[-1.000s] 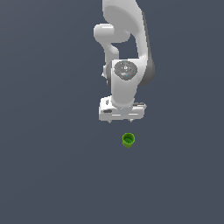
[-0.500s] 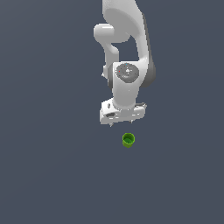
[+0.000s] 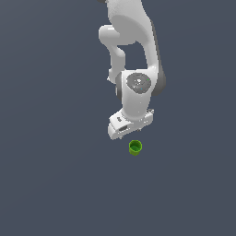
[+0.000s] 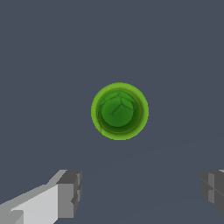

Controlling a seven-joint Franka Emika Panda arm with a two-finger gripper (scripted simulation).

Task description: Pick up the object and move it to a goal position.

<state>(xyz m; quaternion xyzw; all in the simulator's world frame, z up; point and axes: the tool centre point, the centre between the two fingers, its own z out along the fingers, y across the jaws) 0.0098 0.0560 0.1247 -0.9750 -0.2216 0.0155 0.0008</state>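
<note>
The object is a small bright green cup-like cylinder [image 3: 135, 147] with a hollow top, standing upright on the dark grey floor. In the wrist view the object [image 4: 119, 111] is seen from straight above, its rim a bright ring around a darker inside. My white gripper [image 3: 130, 131] hangs just above and slightly toward the exterior view's left of it, not touching. In the wrist view the gripper [image 4: 142, 192] is open and empty, with one grey fingertip [image 4: 70, 193] and the other [image 4: 213, 186] far apart; the cup lies ahead of them, not between them.
The flat dark grey floor [image 3: 55, 184] spreads all around the cup. The white arm [image 3: 133, 50] rises behind the gripper toward the top of the exterior view. No other object and no goal marker shows.
The gripper has come lower toward the green cup and turned a little. The cup has not moved.
</note>
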